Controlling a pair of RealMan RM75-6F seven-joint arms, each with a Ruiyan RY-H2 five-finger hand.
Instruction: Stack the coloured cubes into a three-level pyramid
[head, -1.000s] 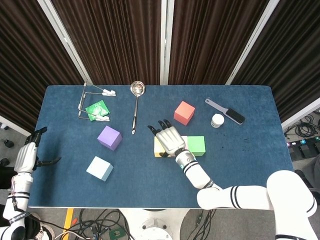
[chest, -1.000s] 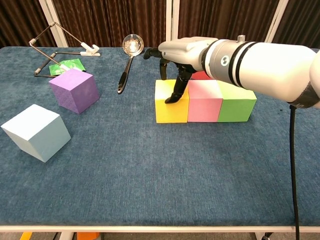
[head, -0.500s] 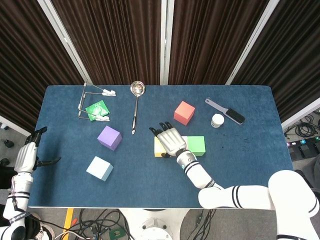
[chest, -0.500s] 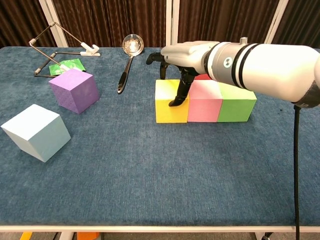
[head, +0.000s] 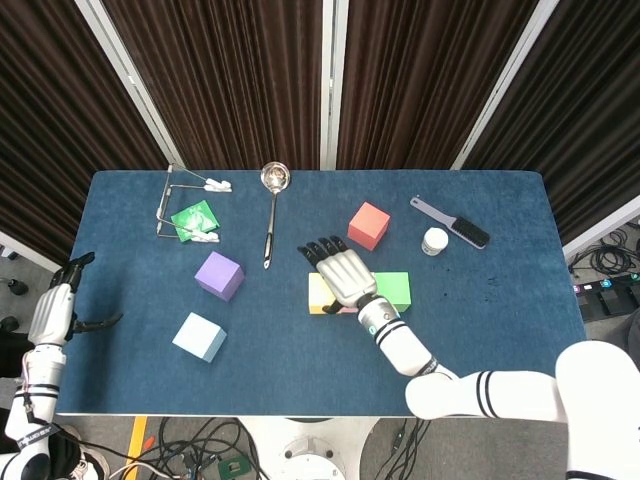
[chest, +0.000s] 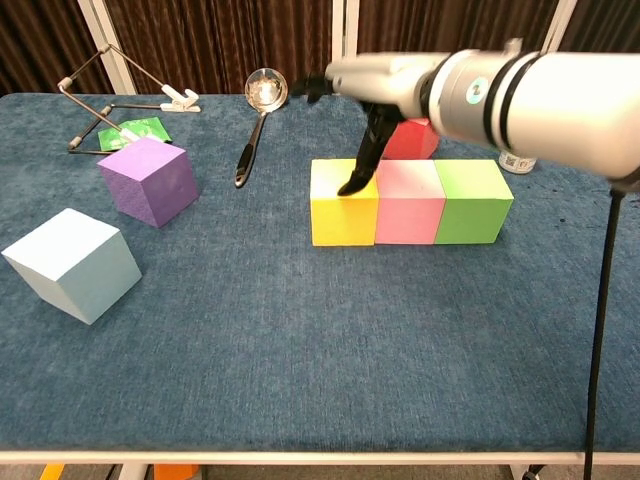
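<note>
Yellow (chest: 343, 215), pink (chest: 408, 205) and green (chest: 474, 200) cubes stand touching in a row at mid-table. My right hand (chest: 385, 80) hovers above the yellow and pink ones, flat and holding nothing, with one finger hanging down near the yellow cube's top. In the head view this right hand (head: 342, 270) hides most of the pink cube. The red cube (head: 368, 225) sits just behind the row. Off to the left lie the purple cube (head: 219, 275) and the light blue cube (head: 199, 336). My left hand (head: 55, 305) is empty beside the table's left edge.
A ladle (head: 270, 205) lies behind the row. At the back left stands a wire frame with clips (head: 185, 205) over a green packet (head: 195, 218). A brush (head: 452, 222) and a small white jar (head: 435, 241) lie at the back right.
My right hand has risen above the yellow and pink cubes and shifted slightly right. The cubes and the left hand have not moved.
</note>
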